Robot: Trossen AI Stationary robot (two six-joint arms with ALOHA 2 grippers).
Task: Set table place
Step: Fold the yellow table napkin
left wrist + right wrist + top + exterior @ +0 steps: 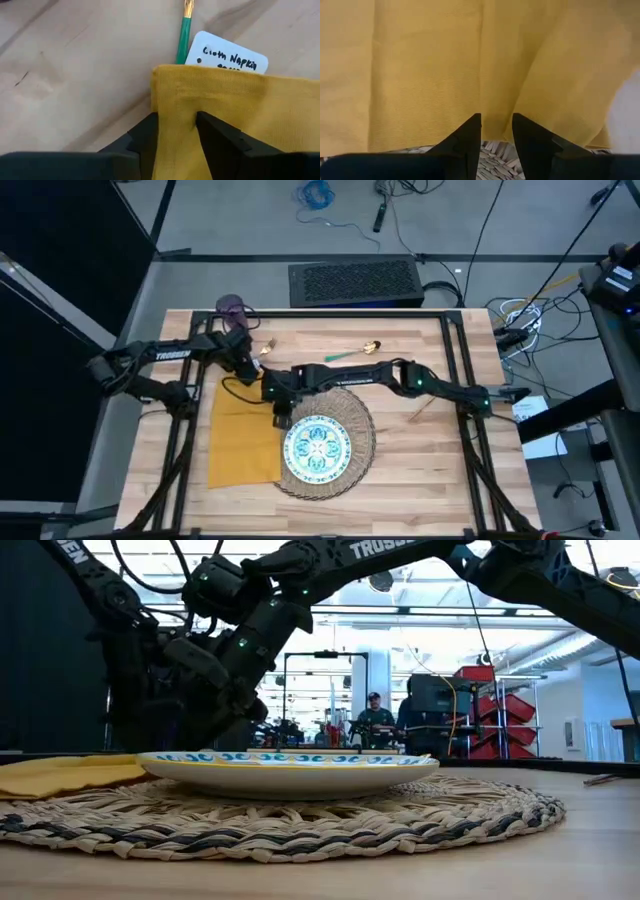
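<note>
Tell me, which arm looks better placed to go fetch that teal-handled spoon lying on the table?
Probably the right. Its gripper is open over the napkin edge near the plate, closer to the spoon. The left gripper also seems open over the napkin, nearer the table's far side. Neither has to let go first.

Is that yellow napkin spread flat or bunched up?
Mostly flat: the napkin lies as a rectangle beside the plate. Both grippers, left and right, are open over its edges.
</note>
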